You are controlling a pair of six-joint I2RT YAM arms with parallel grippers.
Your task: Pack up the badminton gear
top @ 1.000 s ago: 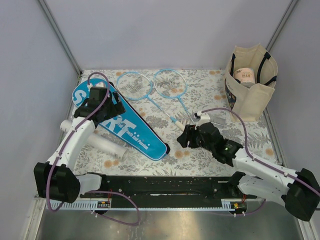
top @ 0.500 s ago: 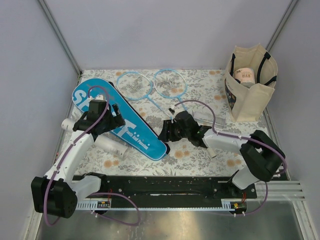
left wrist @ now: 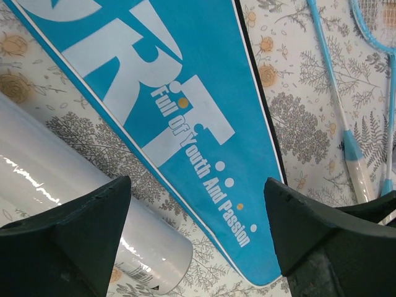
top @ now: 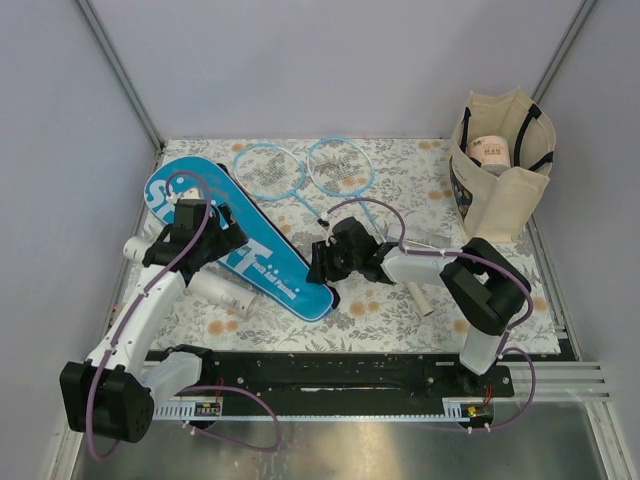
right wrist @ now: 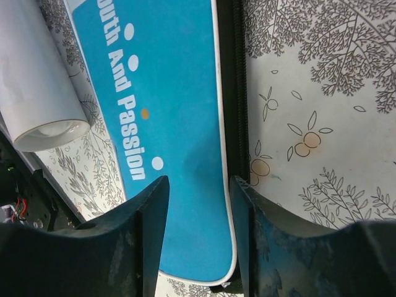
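Note:
The blue "SPORT" cover point(top: 250, 245) lies flat and slants across the left half of the mat. My left gripper point(top: 213, 243) hovers over its middle, open wide; in the left wrist view point(left wrist: 197, 183) the cover's lettering shows between the fingers. The white tube point(top: 218, 291) lies beside the cover, under my left finger point(left wrist: 74, 235). My right gripper point(top: 322, 265) is at the cover's narrow end. Its jaws point(right wrist: 199, 180) stand partly apart, with the blue tip point(right wrist: 185, 204) between them and one finger at the black zip edge. Two light-blue rackets point(top: 300, 168) lie at the back.
A beige tote point(top: 500, 170) with black handles stands at the back right, with a roll inside it. The racket handles point(left wrist: 357, 170) reach towards my right arm. Grey walls close in the left, back and right sides. A black rail point(top: 320, 375) runs along the near edge.
My right arm has swung left from mid-table to the cover's narrow end, and its jaws have narrowed. My left gripper has drifted slightly nearer along the cover and stays wide open.

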